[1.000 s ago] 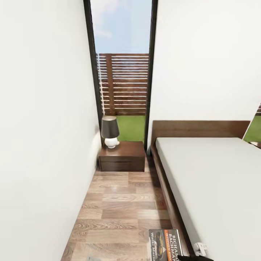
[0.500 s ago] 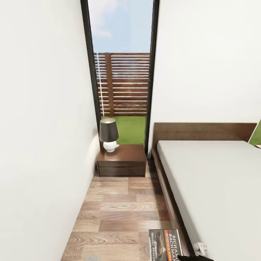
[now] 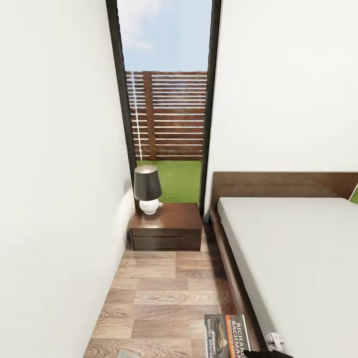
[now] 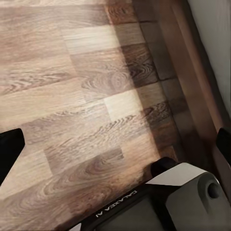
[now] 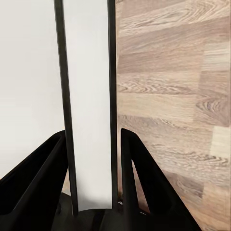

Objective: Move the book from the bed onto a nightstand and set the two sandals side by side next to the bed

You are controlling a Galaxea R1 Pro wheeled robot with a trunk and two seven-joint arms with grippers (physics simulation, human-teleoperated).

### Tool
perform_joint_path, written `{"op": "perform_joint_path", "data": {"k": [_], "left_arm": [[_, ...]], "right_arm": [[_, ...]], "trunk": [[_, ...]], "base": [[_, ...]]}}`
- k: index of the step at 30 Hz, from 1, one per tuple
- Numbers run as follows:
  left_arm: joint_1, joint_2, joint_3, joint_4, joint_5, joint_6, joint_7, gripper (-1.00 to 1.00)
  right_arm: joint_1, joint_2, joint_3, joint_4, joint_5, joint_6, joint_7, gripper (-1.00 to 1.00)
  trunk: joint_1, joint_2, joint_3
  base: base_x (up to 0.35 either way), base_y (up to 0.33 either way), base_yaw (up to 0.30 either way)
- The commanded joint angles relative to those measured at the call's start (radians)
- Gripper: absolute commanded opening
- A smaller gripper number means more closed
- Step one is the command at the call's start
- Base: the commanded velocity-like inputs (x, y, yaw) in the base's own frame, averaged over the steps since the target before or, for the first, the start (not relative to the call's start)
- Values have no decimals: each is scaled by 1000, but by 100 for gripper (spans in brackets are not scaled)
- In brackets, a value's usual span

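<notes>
Nearest the camera in the head view, the book (image 3: 227, 336) stood at the bottom edge of the picture, its cover facing up with the orange band and white lettering readable, above the wood-plank floor (image 3: 159, 293) and just beside the dark frame of the bed (image 3: 298, 258). The right wrist view looked along the right gripper (image 5: 91, 168), whose two black fingers (image 5: 139, 178) pinched the book edge-on, so that its white page block and dark covers ran as a narrow strip up between them, with the white wall on one side and floorboards on the other. A dark part of the right arm and a small white fitting showed at the bottom right of the head view, low beside the bed. In the left wrist view the left gripper (image 4: 115, 149) pointed down at the floor alongside the bed frame, its two black fingertips (image 4: 9, 149) set wide apart at opposite edges of the picture with nothing between them, and a white-and-dark part of the robot's body lay beneath. Farther on, the bare mattress stretched back to the brown headboard. Beyond the strip of floor, the nightstand (image 3: 166, 226) sat in the corner against the white wall, with a dark-shaded lamp (image 3: 147, 190) on its top. Behind it rose a tall dark-framed window (image 3: 166, 99) showing grass, a slatted fence and sky.
</notes>
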Motion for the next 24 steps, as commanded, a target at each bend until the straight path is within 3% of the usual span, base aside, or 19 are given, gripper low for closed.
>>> {"op": "perform_joint_path", "data": {"k": [1,24], "left_arm": [[-1,1,-8,1,10,-4,-1,100],[-1,1,-8,1,10,-4,-1,100]], "right_arm": [[-1,0,-5,0,-7,10,4,-100],[-1,0,-5,0,-7,10,3,-100]], "trunk": [[1,-1,-1],[1,-1,-1]], "base": [[326,0,0],[326,0,0]]}}
